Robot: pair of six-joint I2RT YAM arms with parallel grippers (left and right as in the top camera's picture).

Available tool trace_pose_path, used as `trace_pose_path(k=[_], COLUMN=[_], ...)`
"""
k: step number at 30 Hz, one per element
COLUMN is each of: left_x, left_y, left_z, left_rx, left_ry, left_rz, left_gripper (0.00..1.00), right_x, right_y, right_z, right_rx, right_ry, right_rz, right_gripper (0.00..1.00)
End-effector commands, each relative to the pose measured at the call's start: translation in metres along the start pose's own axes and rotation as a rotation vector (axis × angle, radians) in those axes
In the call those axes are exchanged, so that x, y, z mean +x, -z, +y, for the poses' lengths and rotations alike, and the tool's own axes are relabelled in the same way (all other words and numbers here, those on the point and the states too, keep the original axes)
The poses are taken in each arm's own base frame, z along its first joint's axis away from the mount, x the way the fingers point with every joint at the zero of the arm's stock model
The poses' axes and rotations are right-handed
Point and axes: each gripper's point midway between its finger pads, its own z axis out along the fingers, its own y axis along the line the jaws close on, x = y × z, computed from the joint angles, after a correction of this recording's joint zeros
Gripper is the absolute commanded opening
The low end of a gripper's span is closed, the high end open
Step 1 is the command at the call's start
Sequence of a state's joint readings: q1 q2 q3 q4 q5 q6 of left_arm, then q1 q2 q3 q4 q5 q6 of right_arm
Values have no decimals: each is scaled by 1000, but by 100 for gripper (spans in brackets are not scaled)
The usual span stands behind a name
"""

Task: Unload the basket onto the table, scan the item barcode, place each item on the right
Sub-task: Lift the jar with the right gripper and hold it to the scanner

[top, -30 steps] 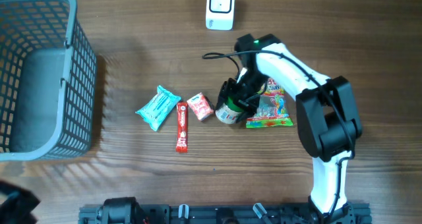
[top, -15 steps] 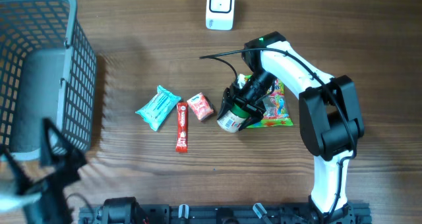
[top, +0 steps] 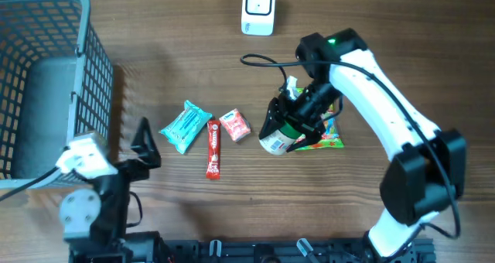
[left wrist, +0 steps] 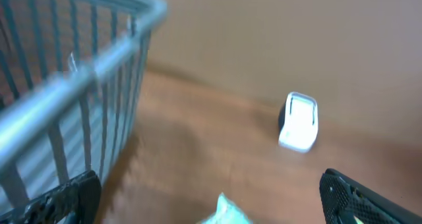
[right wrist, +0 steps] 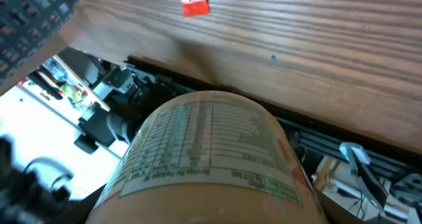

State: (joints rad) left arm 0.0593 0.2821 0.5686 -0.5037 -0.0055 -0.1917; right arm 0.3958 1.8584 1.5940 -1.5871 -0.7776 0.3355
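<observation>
- The right gripper (top: 288,122) has its jaws clamped around the can (top: 272,142), so the pick-up part looks done.
- The can's tilted, right by the candy bag (top: 321,131) and well short of the white scanner (top: 257,9) at the table's far edge.
- To do: carry it over and face the barcode at the scanner. The wrist view shows label print but no obvious barcode.
- The left gripper (top: 145,147) hangs by the basket (top: 97,100), jaws spread wide, holding nothing.

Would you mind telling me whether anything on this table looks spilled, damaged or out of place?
Nothing stands out. The container is tipped only because the right hand holds it; the teal packet and red bar lie intact.
</observation>
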Motion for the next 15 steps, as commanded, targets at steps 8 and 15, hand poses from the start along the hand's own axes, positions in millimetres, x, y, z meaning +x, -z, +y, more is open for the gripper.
trace_pose_path(k=[8,15], left_x=[62,119], left_y=[-11,-24], left_z=[39,53], left_rx=[-170,-193], left_ry=[-49,-48], left_rz=[162,274], left_gripper=[100,100], right_x=[33,35], right_y=[28,28], right_z=[24,27], right_rx=[-68,-86], right_ry=[53,50], right_rz=[-80,-77], right_gripper=[55,55])
